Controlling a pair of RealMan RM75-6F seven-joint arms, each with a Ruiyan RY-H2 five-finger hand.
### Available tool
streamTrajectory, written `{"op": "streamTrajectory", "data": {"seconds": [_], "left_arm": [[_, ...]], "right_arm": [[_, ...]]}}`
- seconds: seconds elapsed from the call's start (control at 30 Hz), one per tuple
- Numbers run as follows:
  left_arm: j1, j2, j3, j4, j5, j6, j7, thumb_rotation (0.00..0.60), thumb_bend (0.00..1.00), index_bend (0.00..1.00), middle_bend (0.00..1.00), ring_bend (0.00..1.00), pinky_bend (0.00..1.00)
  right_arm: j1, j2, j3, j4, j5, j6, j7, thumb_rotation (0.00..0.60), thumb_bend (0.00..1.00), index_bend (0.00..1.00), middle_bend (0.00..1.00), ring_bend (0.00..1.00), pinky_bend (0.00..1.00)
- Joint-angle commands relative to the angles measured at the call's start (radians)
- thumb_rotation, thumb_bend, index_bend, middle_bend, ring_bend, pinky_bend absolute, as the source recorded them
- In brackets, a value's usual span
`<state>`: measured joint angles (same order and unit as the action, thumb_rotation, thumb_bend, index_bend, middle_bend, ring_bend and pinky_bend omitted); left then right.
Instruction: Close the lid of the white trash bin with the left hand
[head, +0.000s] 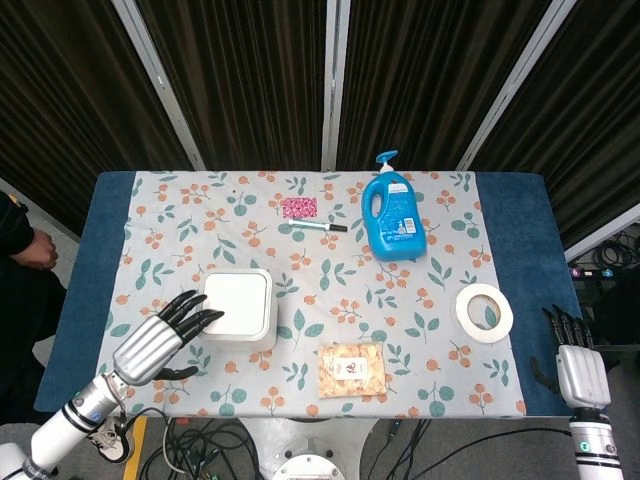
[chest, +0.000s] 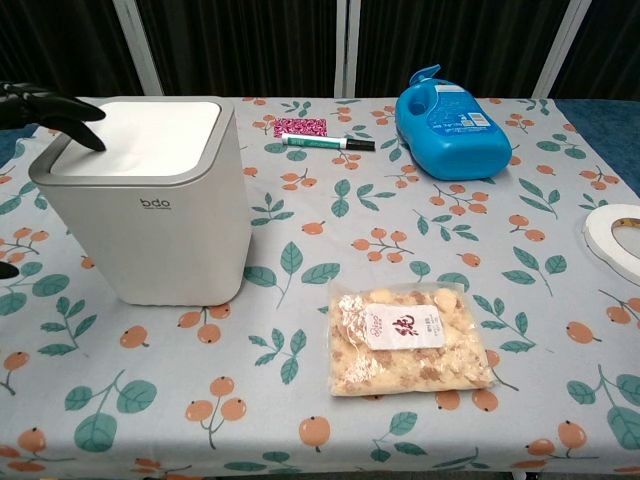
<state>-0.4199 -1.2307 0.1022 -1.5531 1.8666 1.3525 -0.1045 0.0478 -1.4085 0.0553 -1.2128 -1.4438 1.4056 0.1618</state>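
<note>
The white trash bin (head: 240, 308) (chest: 150, 205) stands at the front left of the table with its lid (chest: 140, 135) lying flat and closed. My left hand (head: 160, 340) is just left of the bin, fingers spread, its dark fingertips (chest: 55, 110) at the lid's left edge; it holds nothing. My right hand (head: 575, 365) hangs off the table's right front corner, fingers straight and empty.
A blue detergent bottle (head: 393, 215) lies at the back right. A marker (head: 320, 227) and a pink packet (head: 299, 207) sit at the back centre. A snack bag (head: 351, 368) lies front centre, a tape roll (head: 484, 311) at the right.
</note>
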Motion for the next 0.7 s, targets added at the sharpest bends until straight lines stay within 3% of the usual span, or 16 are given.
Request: {"op": "streamTrajectory", "data": {"seconds": [0.03,0.23,0.47,0.7], "left_arm": [[0.005,0.005,-0.010,-0.005,-0.002,0.026,-0.001,0.600,0.13,0.08,0.22,0.02,0.05],[0.037,0.035,-0.066,-0.027,-0.025,0.150,-0.008,0.600,0.13,0.08,0.18,0.02,0.06],[0.109,0.104,-0.081,-0.056,-0.146,0.166,0.111,0.600,0.13,0.08,0.15,0.02,0.06],[0.237,0.047,-0.068,0.074,-0.292,0.207,0.272,0.600,0.13,0.09,0.12,0.02,0.05]], "right_arm": [[-0.001,0.000,0.001,0.000,0.000,0.002,0.001,0.600,0.32,0.00,0.00,0.00,0.00],[-0.001,0.002,0.002,-0.001,-0.001,0.006,0.004,0.600,0.32,0.00,0.00,0.00,0.00],[-0.003,0.005,0.002,-0.003,-0.006,0.013,0.007,0.600,0.32,0.00,0.00,0.00,0.00],[-0.014,0.020,0.015,-0.010,-0.007,0.052,0.022,0.600,0.32,0.00,0.00,0.00,0.00]]}}
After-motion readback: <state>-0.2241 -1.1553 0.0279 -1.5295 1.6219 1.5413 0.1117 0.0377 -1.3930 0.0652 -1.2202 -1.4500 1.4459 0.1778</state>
